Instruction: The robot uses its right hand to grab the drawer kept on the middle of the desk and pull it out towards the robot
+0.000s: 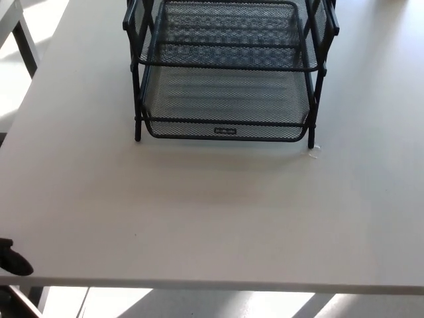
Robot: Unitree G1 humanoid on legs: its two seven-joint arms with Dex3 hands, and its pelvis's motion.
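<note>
Head view, only view. Black mesh tray rack (225, 73) stands at 12 o'clock on the white tabletop (212, 218), its top cut off by the frame edge. Bottom drawer (225, 106) sits inside the rack frame, front lip with a small label plate (225, 131) facing 6 o'clock, toward the robot, so the lip is the obvious grab point for a straight pull. Upper tray (228, 33) sits directly above it, same orientation. Drawer front lies about flush with the two front posts, so it reads as not yet pulled out. Tiny white scrap (314, 152) lies on the tabletop just beside the front right post, at about 3 o'clock.

Right robot hand: not in frame, so how open it is cannot be told, nothing seen held. A dark rounded shape (12, 262) pokes in at 8 o'clock by the tabletop's near edge; probably part of the left robot hand, too little showing to tell finger state. Wide bare tabletop between the near edge and the rack leaves room for the reach and pull. Judged: task not begun.
</note>
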